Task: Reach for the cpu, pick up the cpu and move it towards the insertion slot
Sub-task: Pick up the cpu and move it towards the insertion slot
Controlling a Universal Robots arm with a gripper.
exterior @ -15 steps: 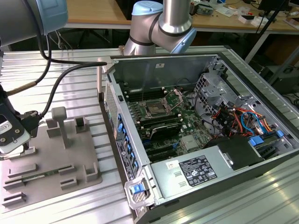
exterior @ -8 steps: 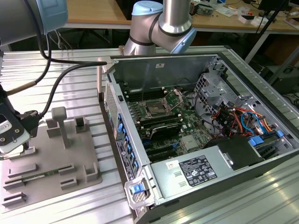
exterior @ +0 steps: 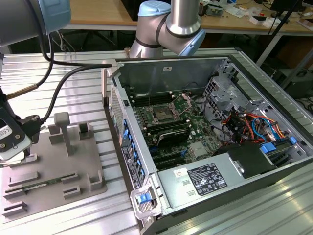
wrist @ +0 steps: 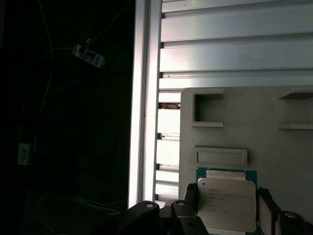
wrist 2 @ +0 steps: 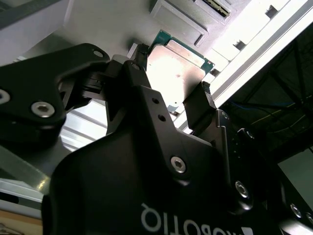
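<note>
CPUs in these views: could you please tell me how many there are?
1. The cpu is clamped in the gripper in both wrist views, at the grey tray. Others could be hidden inside the computer case.

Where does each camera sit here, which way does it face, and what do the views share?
Exterior view: off the arm, high, looking down on the open case and, at the exterior view's left, the tray; arm and hand show.
Second wrist view: on the wrist, looking along the hand to the cpu it grips.
First wrist view: on the wrist, facing tray and table; hand flanks the cpu.
Shared: both wrist views show hand and cpu; exterior and first wrist views share the tray.
</note>
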